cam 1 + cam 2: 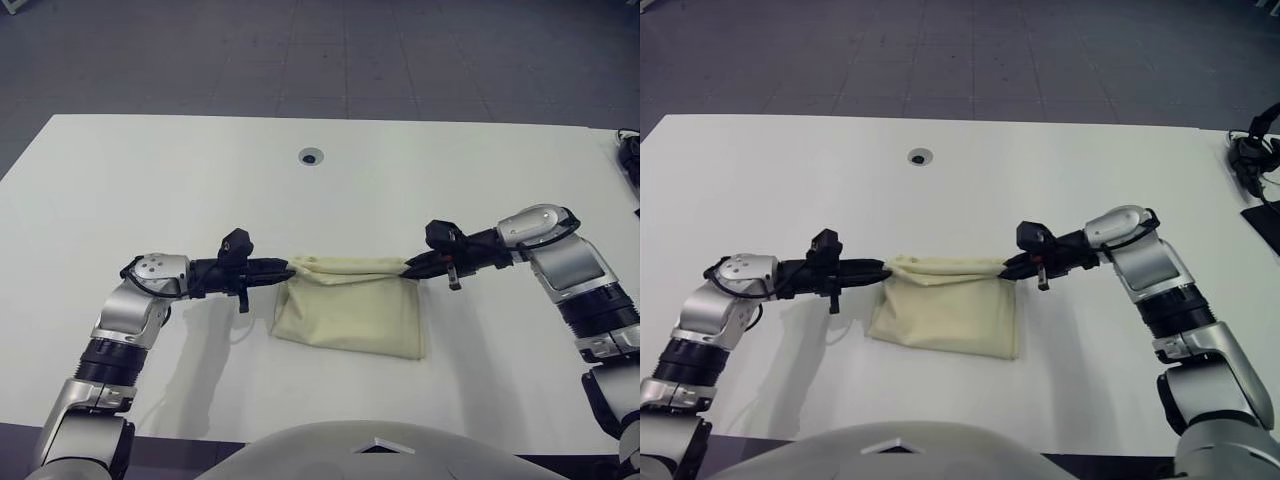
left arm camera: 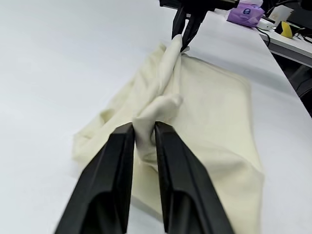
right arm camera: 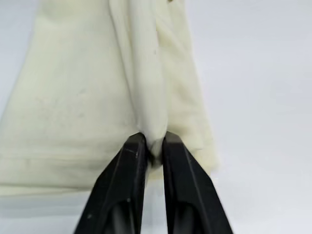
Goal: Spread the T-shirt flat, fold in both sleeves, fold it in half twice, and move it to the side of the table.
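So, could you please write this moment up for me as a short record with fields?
garment: cream T-shirt, folded into a compact rectangle, lower part lying on the table
left gripper: shut on the far left corner
right gripper: shut on the far right corner
far edge: bunched and stretched between the two grippers
position: near the middle of the table's near half, not yet at a side
other: round grommet beyond the shirt

Soft matt cloth T-shirt [image 1: 350, 315]
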